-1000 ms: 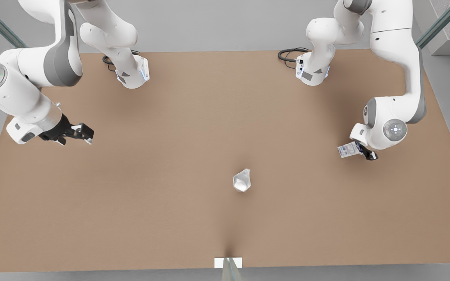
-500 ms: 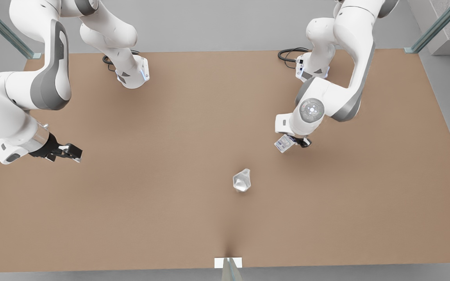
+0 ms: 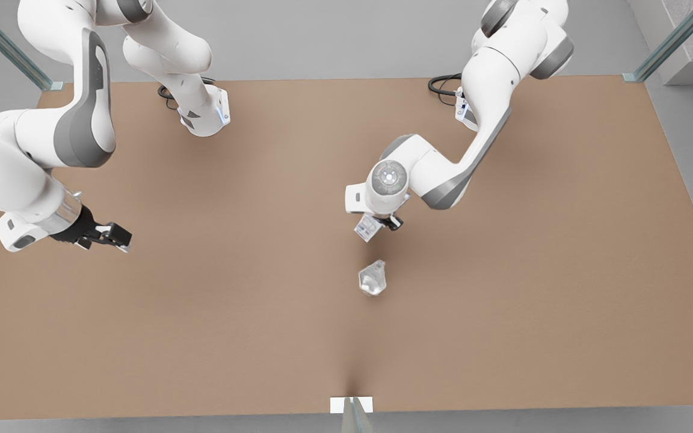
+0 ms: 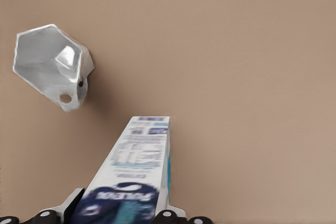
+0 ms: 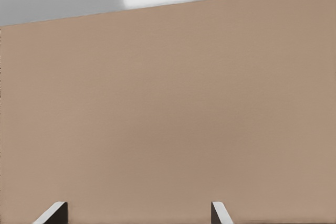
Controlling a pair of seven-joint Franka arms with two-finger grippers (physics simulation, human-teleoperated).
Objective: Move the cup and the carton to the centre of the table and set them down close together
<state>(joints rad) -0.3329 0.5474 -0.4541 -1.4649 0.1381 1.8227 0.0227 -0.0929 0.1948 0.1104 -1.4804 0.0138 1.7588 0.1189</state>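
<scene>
- Carton [image 3: 368,228] is pinched in the left gripper [image 3: 382,225], up off the table [image 3: 262,313], a bit right of dead centre in the front view. It's a slim rectangular box, dark blue end face with pale lettering, white-grey printed sides.
- In the left wrist view the carton [image 4: 134,182] runs lengthwise away from the camera, with the dark fingers [image 4: 167,214] snug against both its sides.
- Cup [image 3: 373,278] sits on the table at about 6 o'clock from the carton, near it but not touching. Shiny silvery-grey, faceted like crumpled foil, tapered; it stands upright, open top facing up.
- From the left wrist camera the cup [image 4: 52,64] shows its angular facets and a small round hole in the side.
- Right gripper [image 3: 110,236] hangs over the table at roughly 9 o'clock from the cup, well apart from both objects. This arm is just waiting.
- Its fingers [image 5: 219,212] are spread wide with nothing between them, only plain matte light-brown tabletop [image 5: 168,108].
</scene>
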